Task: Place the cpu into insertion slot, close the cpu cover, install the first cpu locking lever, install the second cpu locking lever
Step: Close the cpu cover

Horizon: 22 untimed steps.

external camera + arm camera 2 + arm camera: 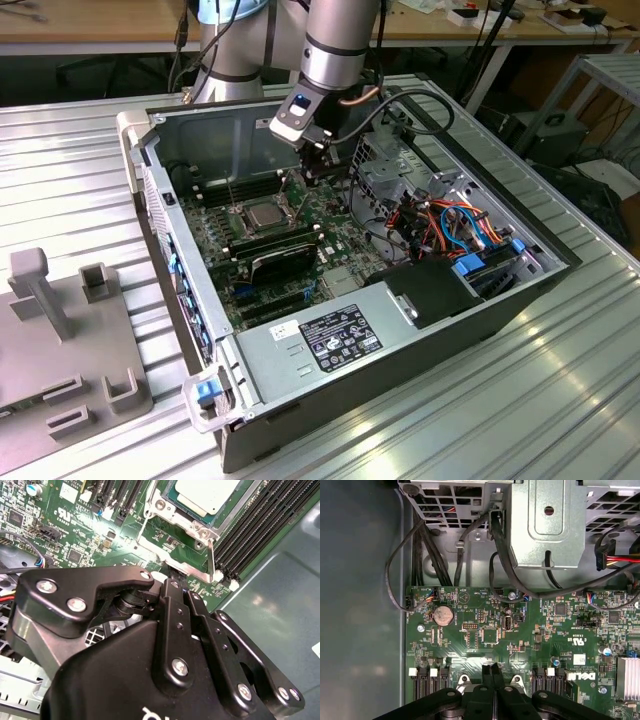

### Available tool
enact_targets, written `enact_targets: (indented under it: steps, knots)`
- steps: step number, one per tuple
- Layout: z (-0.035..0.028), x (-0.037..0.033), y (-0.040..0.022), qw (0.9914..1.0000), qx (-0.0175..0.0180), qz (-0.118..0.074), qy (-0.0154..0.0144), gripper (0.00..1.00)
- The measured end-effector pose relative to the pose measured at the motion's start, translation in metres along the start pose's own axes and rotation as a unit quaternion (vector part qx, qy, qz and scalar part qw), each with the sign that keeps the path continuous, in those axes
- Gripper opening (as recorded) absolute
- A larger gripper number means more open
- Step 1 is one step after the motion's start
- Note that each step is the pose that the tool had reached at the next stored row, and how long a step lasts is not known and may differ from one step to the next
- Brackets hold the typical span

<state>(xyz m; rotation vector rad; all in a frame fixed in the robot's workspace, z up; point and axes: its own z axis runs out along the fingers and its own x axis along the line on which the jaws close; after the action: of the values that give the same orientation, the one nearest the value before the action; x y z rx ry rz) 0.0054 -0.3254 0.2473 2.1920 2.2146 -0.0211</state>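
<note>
The cpu point(263, 213) point(207, 494) lies silver-topped in the insertion slot on the green motherboard point(485, 630). The cpu cover point(186, 521) stands open as a grey metal frame beside it. Two thin locking levers point(210, 557) point(144, 524) stick out beside the socket; in the exterior view one lever point(232, 192) stands up. My gripper point(313, 172) point(172, 580) point(492, 669) hovers just beside the socket's corner, over a flat metal strip point(160, 551). Its black fingers point(486, 672) are pressed together, shut, with nothing seen between them.
The work goes on inside an open computer case point(180, 290) on a ribbed metal table. A black-finned card point(283, 262), memory slots point(260, 525), a drive cage point(545, 525) with cables point(450, 225) and a power supply point(330, 335) crowd the socket. A grey fixture point(60, 340) stands at the exterior view's left.
</note>
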Motion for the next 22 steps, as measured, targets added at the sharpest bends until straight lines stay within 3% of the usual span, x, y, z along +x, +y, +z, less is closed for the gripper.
enact_targets:
  steps: [22]
  knots:
    - [0.0001,0.0001,-0.0085,1.0,0.0,0.0,0.0,0.11]
